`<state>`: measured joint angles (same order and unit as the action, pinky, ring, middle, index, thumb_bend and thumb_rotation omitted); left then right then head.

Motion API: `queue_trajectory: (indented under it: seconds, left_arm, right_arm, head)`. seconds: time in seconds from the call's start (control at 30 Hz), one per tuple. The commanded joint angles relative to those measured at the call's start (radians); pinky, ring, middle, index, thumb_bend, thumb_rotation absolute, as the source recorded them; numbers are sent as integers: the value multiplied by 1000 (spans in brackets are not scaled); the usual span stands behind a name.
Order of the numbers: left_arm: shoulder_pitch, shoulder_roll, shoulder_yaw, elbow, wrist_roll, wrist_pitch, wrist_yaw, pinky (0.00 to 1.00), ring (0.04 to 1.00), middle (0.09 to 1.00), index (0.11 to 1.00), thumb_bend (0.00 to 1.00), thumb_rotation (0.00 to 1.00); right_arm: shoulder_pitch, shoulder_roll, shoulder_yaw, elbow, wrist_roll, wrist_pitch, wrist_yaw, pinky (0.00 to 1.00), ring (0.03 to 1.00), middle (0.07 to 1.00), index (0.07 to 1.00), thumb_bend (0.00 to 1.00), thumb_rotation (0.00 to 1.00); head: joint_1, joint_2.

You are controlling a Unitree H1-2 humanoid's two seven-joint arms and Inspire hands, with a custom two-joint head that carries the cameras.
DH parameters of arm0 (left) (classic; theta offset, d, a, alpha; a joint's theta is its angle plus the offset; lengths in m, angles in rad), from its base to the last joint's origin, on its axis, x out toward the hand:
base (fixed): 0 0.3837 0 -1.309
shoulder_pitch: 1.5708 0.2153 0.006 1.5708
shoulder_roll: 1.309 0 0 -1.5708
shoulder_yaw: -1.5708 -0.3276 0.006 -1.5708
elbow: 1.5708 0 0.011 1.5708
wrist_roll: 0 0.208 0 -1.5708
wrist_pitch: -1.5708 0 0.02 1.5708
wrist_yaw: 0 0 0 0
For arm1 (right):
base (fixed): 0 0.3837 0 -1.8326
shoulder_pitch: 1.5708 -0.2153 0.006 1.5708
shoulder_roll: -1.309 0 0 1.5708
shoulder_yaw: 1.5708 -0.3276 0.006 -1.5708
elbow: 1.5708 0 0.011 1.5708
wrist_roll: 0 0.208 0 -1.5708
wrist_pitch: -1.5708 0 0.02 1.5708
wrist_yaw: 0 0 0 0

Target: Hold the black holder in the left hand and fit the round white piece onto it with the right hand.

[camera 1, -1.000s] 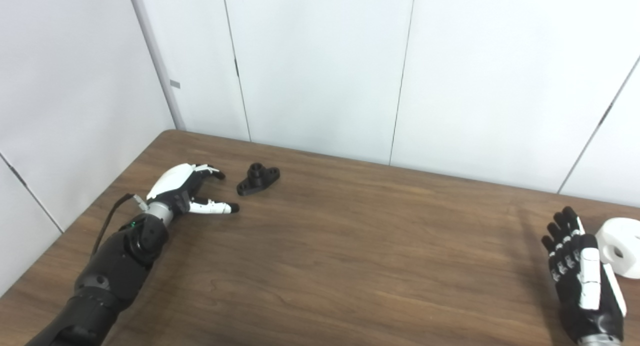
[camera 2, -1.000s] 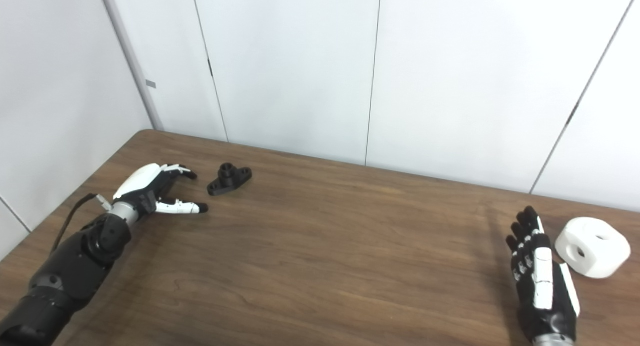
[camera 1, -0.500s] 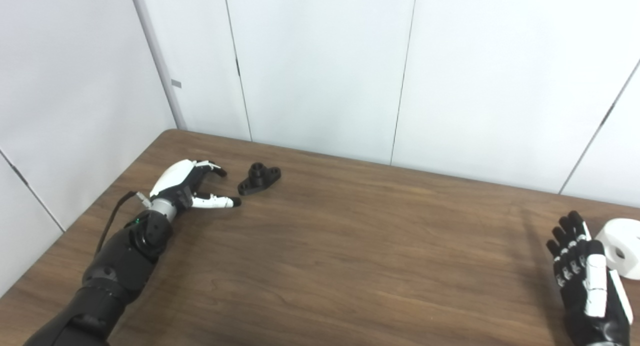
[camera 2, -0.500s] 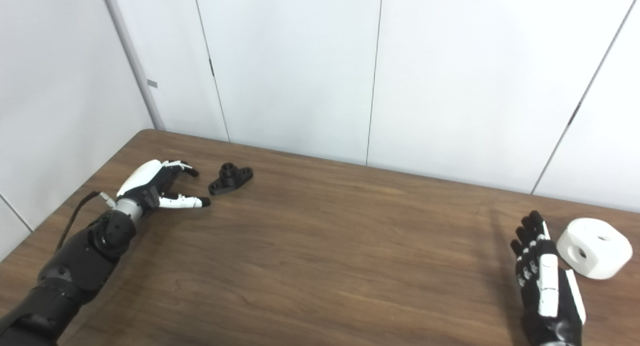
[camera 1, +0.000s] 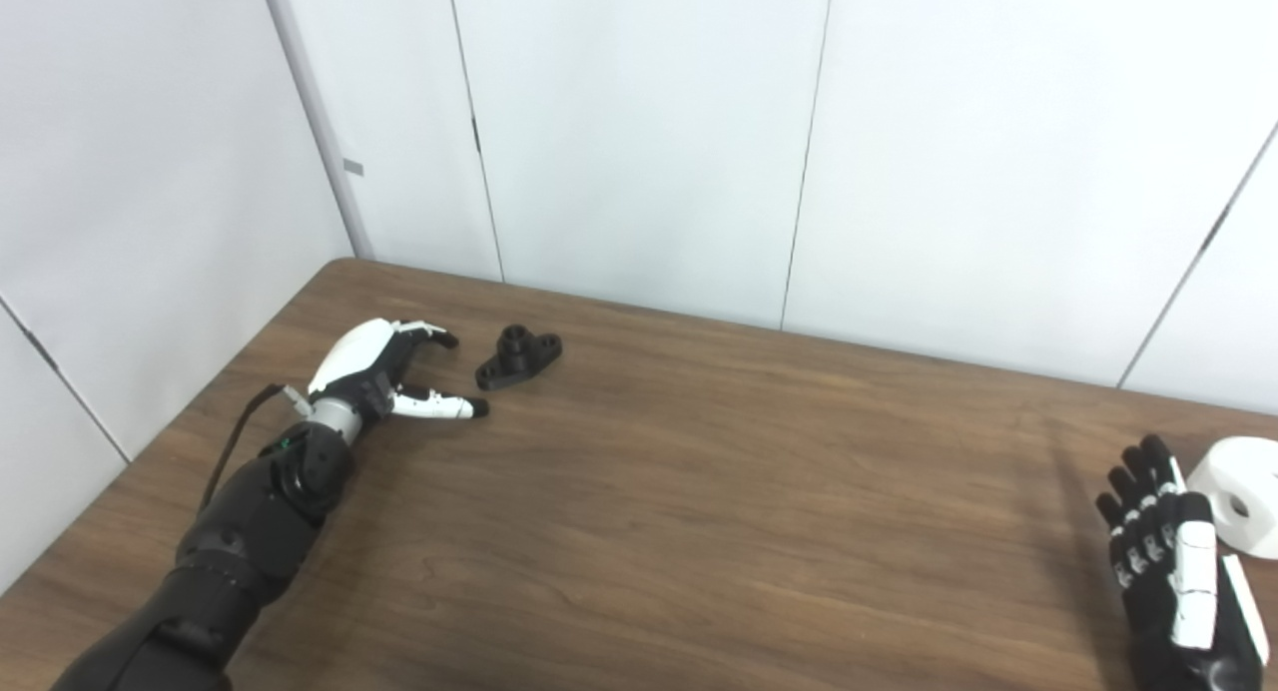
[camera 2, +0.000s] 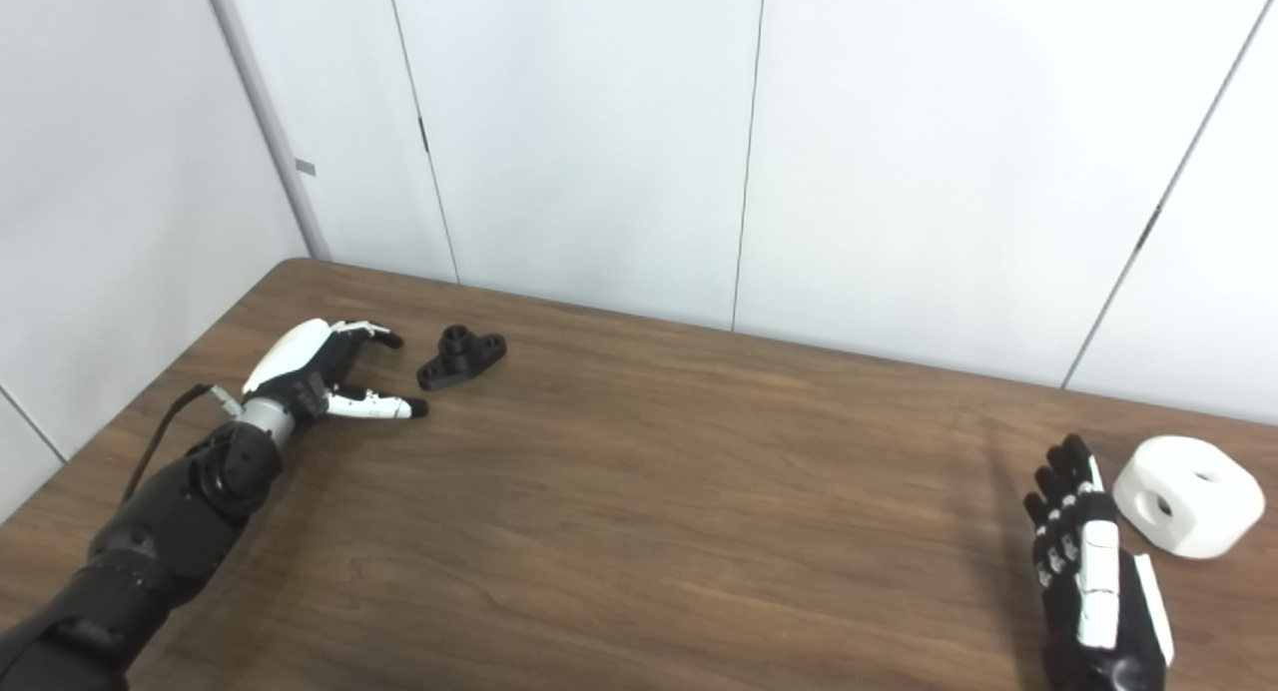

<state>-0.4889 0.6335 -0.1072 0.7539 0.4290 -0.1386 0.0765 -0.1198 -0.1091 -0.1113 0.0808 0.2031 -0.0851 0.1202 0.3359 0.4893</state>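
The black holder [camera 1: 518, 356], a small flanged piece with a raised collar, lies on the brown table [camera 1: 679, 491] at the far left. My left hand [camera 1: 384, 369] rests just left of it, open, thumb stretched toward it with a small gap between them. The round white piece [camera 2: 1186, 494], with a hole in its side, sits at the far right; in the left eye view the white piece [camera 1: 1241, 494] is cut by the picture edge. My right hand [camera 2: 1090, 571] stands open just left of it, fingers straight, not touching it.
White wall panels [camera 1: 639, 142] rise right behind the table's far edge. The table's left edge runs diagonally beside my left arm [camera 1: 250, 531]. Bare tabletop lies between the two hands.
My left hand has crept forward and right, its thumb now closer to the black holder. My right hand has drawn back toward the bottom edge. The holder and white piece have not moved.
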Motion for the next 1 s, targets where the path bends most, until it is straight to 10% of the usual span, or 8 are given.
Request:
queue_trajectory:
  seconds: [0.0, 0.97]
  left_arm:
    - [-28, 4, -12, -12, 7, -17, 2, 1000, 985, 916, 788, 1000, 147]
    - [-81, -47, -58, 39, 1, -48, 18, 1000, 982, 908, 772, 1000, 159]
  right_arm:
    - [22, 15, 5, 12, 0, -8, -2, 1000, 1000, 1000, 1000, 366, 1000]
    - [13, 26, 12, 44, -14, -32, -2, 1000, 1000, 1000, 1000, 353, 1000]
  head:
    - [-2, 1]
    - [-25, -5]
